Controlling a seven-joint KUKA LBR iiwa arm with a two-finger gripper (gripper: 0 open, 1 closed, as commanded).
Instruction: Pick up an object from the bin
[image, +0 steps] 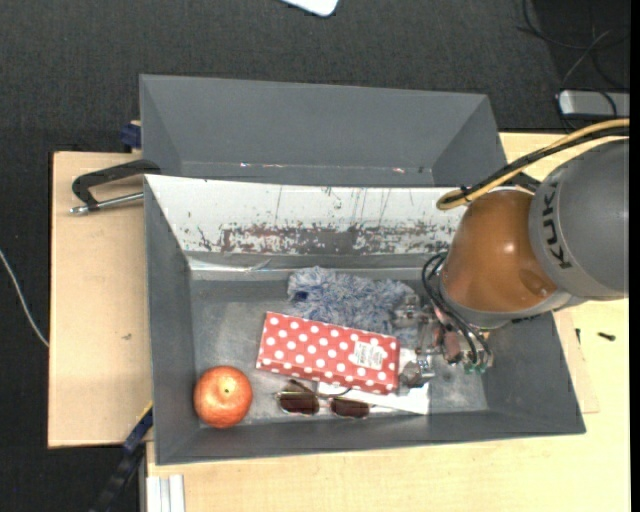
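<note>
The grey metal bin (168, 320) takes up most of the camera view, its floor sparsely covered and scuffed along the back wall. The robot arm (590, 230) comes in over the right rim, its wrist under a rounded orange cover (495, 260) with cables running off it.

Nothing is lifted yet: every object lies on the bin floor. The gripper (428, 362) is low in the bin's right half, at the right end of the flat red cardboard box with white polka dots (325, 350). Whether it touches the box or hangs just above it cannot be told, and whether it is open or closed cannot be told either, since wiring and the wrist crowd that spot. Nothing can be seen held in it. By my reading the approach is made, while the grasp and the lift are left to do.

The box, the likeliest pick, lies flat across the middle of the floor, slightly slanted, with a small white label near its right end. It looks light but wide, so taking it by the end may let it tip.

Behind it, touching its far edge, sits a crumpled blue-grey cloth (350, 293). In front lie brown-lensed sunglasses (322, 403), just beside a white card (405, 402) under the box's right corner. A round red-and-yellow apple (222, 396) rests in the near left corner, well apart from the gripper.
</note>
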